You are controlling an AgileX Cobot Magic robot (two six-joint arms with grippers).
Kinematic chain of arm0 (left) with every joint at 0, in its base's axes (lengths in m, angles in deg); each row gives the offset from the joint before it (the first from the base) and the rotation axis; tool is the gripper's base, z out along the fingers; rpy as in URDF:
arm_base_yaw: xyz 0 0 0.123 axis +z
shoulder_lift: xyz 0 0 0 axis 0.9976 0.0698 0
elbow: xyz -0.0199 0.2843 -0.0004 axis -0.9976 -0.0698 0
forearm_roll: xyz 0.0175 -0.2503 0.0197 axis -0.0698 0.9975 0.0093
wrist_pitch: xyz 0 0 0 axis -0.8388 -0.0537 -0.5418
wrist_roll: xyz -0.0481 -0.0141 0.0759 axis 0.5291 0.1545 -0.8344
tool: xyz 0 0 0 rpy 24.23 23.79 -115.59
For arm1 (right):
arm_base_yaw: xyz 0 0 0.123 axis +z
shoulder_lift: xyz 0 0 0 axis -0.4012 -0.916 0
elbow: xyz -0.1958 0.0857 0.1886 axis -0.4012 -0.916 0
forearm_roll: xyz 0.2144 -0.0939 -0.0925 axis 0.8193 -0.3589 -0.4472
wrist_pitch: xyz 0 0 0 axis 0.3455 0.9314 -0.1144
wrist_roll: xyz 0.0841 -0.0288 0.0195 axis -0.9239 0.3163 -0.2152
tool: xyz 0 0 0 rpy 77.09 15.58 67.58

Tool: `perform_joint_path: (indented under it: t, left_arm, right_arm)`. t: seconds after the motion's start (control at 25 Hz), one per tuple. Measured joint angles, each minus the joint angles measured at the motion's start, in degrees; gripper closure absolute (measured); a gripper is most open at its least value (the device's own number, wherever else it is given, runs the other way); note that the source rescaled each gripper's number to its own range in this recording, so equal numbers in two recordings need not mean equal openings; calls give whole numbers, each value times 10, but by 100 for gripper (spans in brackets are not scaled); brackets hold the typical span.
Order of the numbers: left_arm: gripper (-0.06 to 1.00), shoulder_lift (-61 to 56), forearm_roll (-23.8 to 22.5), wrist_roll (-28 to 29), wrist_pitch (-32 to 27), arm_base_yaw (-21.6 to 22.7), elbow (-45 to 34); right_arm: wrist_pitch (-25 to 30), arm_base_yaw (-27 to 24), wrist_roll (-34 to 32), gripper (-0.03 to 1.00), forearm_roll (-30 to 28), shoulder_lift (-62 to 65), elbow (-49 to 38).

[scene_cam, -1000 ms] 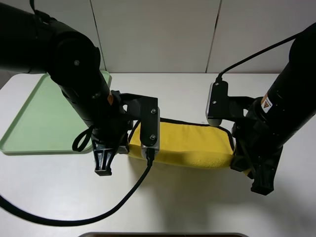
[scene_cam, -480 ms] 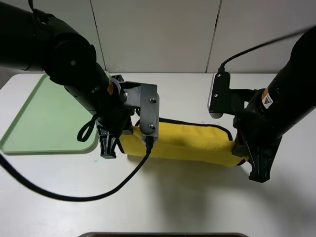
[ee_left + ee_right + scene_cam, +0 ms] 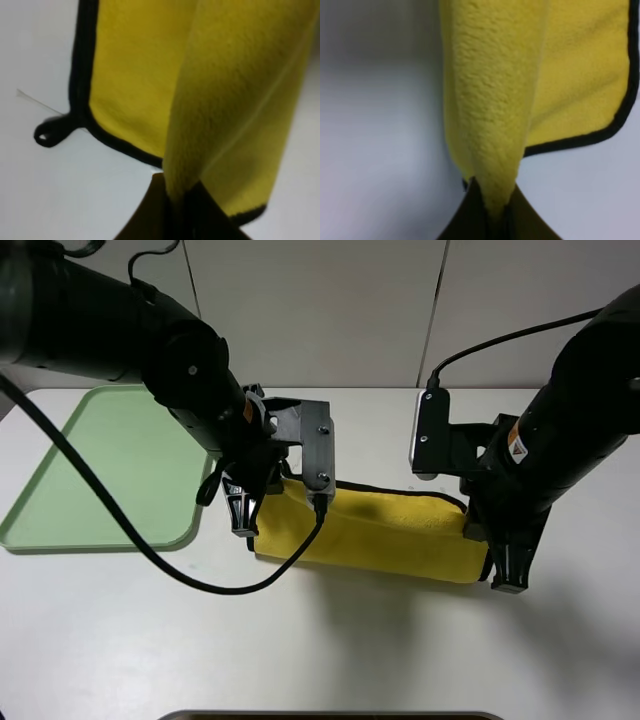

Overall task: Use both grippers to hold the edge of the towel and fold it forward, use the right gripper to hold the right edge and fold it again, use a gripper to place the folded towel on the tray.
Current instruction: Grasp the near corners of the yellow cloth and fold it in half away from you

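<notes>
Towel (image 3: 370, 535) hangs stretched between the two claws, one edge (image 3: 176, 172) pinched up off the counter (image 3: 330, 650), the rest of the cloth trailing down onto the surface beyond them. Left claw (image 3: 243, 522) is clenched on one end of that edge: its wrist view shows both tips closed over a fold of yellow plush, with the black binding (image 3: 82, 60) and corner loop (image 3: 47, 134) lying flat on the counter past the tips. Right claw (image 3: 505, 575) is likewise clamped on the other end, plush bunched between its tips, a bound corner flat just beyond. Tray (image 3: 110, 470) sits on the outer side of the left claw, near but apart from the towel. Progress, as I read it: first fold in hand, not finished. The edge is gripped and raised by both claws, not yet laid on the far bound side. Left to do: set that edge down and let go, second fold by the right claw from the right side, then carry to the tray. Writing: small orange sticker (image 3: 516, 446) with a warning triangle up behind the right claw, second sticker (image 3: 246, 412) behind the left; no text legible on either. No brand seen.
</notes>
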State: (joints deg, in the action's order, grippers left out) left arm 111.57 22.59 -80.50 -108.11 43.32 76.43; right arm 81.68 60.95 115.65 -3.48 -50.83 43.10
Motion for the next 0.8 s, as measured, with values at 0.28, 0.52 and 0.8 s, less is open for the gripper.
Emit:
perform_joint_path:
  t: [0.28,0.52,0.8]
  left_arm:
    - [94,35,-6,0,62,4,6]
    - [94,56,-8,0,90,15,9]
    - [94,73,-8,0,119,25,10]
  right_arm:
    - [-42,-33,-11,97,-17,-19,0]
    - [-75,-42,-11,97,-32,-19,0]
    - [-97,-56,-11,97,-42,-35,0]
